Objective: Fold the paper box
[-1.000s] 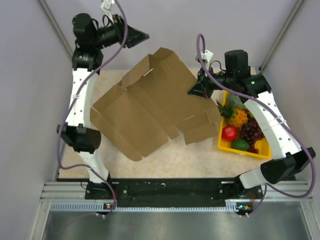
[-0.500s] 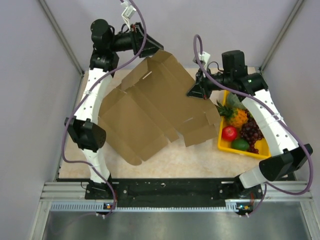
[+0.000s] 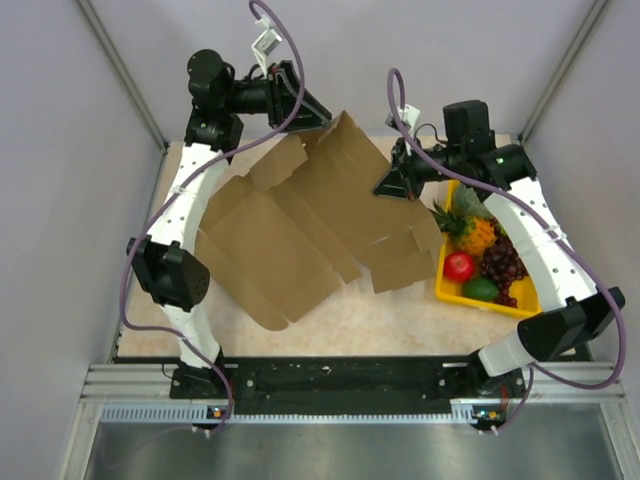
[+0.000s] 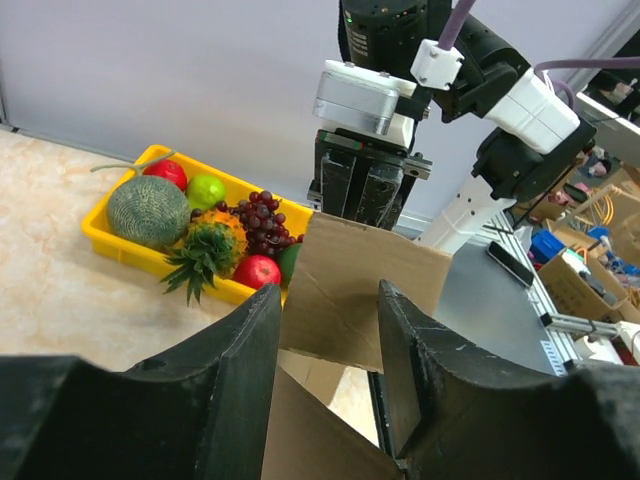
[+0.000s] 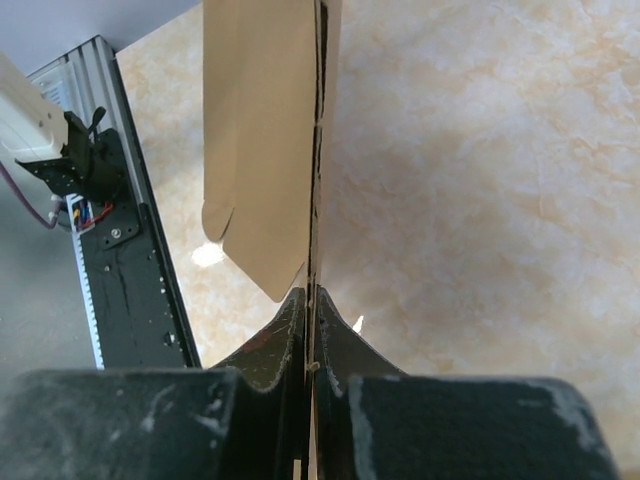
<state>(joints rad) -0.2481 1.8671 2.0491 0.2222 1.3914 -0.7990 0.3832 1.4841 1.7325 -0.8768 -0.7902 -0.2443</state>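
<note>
1. Top external view: the plain brown, flat die-cut cardboard paper box (image 3: 300,230) is held up unfolded above the beige marbled tabletop (image 3: 350,320), its far flaps lifted.
2. The right tool (image 3: 387,185) pinches the sheet's right far edge, fingers pressed together on the thin board.
3. The left tool (image 3: 318,108) stands spread, a raised flap showing between its fingers.
4. A yellow plastic fruit tray (image 3: 490,303) sits just beside the sheet, on the right.

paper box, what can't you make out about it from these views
- Top view: the left tool ends behind a raised flap of the paper box, so contact is unclear.
- Left wrist view: its fingers hide the box's lower part.
- Right wrist view: the right tool pinches the box edge-on; the top edge cuts off the rest.
- Top view: the right arm covers the yellow tray at its far end.
</note>
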